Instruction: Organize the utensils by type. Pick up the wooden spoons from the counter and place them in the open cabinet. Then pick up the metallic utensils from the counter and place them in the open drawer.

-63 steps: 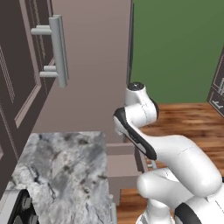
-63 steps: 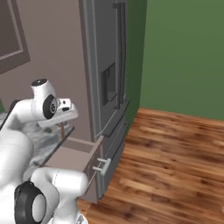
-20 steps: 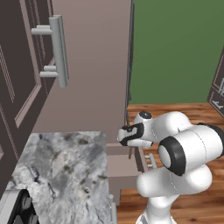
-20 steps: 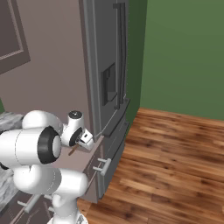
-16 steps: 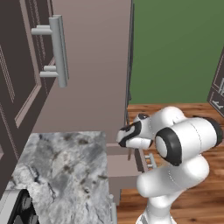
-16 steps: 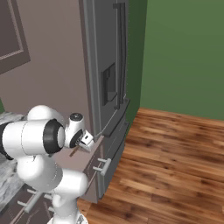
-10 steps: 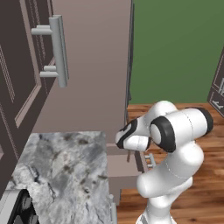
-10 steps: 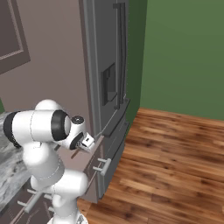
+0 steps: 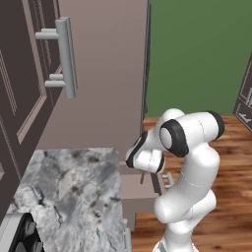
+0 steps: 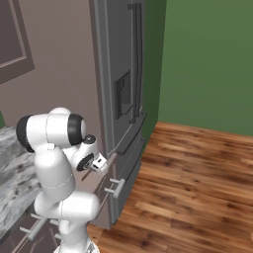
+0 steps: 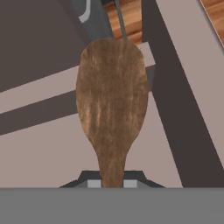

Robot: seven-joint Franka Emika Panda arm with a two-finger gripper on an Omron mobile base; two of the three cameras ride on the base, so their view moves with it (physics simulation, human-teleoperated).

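Jaws clamped on handle of brown wooden spoon (image 11: 112, 105), oval bowl projecting ahead; judgement: keep grip firm, carry level toward open cabinet, avoid clipping fronts.

No text, label, brand, number or sign can be read on anything in these views
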